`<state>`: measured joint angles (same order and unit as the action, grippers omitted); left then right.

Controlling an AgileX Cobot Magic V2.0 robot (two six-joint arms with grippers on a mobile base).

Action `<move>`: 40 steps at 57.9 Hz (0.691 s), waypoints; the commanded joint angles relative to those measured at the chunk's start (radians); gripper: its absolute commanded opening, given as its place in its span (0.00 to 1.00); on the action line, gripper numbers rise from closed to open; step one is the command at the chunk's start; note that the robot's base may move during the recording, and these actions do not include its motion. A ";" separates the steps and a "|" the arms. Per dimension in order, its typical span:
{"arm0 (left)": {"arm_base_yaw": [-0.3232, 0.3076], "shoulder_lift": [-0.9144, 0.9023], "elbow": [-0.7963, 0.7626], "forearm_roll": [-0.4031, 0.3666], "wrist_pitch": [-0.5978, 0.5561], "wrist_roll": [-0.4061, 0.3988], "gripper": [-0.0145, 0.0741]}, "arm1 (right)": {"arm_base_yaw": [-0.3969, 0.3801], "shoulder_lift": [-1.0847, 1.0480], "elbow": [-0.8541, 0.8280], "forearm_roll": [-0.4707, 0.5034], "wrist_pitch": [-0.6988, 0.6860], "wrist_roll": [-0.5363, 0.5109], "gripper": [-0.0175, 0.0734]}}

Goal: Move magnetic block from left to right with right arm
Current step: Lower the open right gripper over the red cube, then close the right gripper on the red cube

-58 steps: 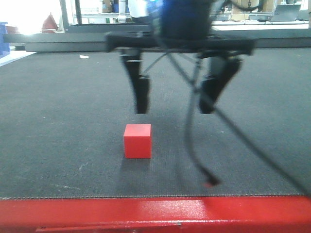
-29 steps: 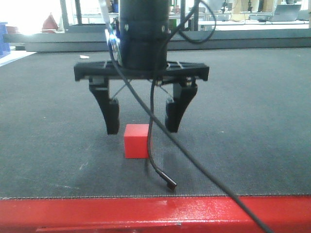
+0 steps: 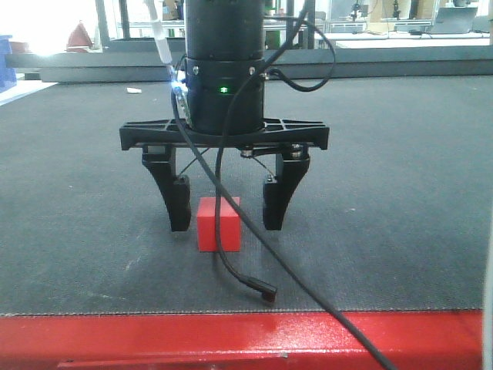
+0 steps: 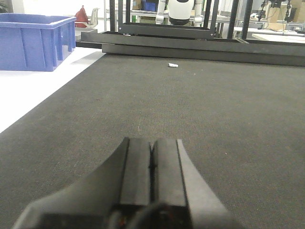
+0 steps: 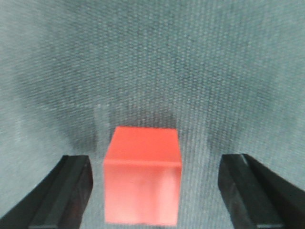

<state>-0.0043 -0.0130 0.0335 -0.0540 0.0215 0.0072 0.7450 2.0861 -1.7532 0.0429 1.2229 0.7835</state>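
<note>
The magnetic block (image 3: 219, 224) is a small red cube resting on the dark mat near the table's front edge. My right gripper (image 3: 226, 223) is lowered over it and open, one black finger on each side, with gaps between the fingers and the cube. In the right wrist view the block (image 5: 143, 183) sits between the two fingers of the right gripper (image 5: 155, 164), closer to the left one, touching neither. My left gripper (image 4: 151, 143) is shut with nothing in it, high over bare mat away from the block.
A loose black cable (image 3: 262, 291) hangs from the right arm across the block's front and ends on the mat. A red table edge (image 3: 246, 339) runs along the front. A blue bin (image 4: 33, 40) stands off the mat at far left. A small white scrap (image 4: 173, 65) lies far back.
The right gripper has swung left and come down, from beside and above the block to straddling it. The block has not moved.
</note>
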 commanded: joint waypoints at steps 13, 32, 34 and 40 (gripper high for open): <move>-0.005 -0.011 0.007 -0.003 -0.078 -0.007 0.02 | 0.015 -0.051 -0.034 0.008 0.031 0.003 0.89; -0.005 -0.011 0.007 -0.003 -0.078 -0.007 0.02 | 0.015 -0.050 -0.033 0.008 0.017 0.003 0.89; -0.005 -0.011 0.007 -0.003 -0.078 -0.007 0.02 | 0.015 -0.049 -0.033 0.008 0.016 0.003 0.89; -0.005 -0.011 0.007 -0.003 -0.078 -0.007 0.02 | 0.015 -0.039 -0.033 0.008 0.025 0.003 0.89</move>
<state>-0.0043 -0.0130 0.0335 -0.0540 0.0215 0.0072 0.7625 2.0957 -1.7555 0.0528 1.2229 0.7871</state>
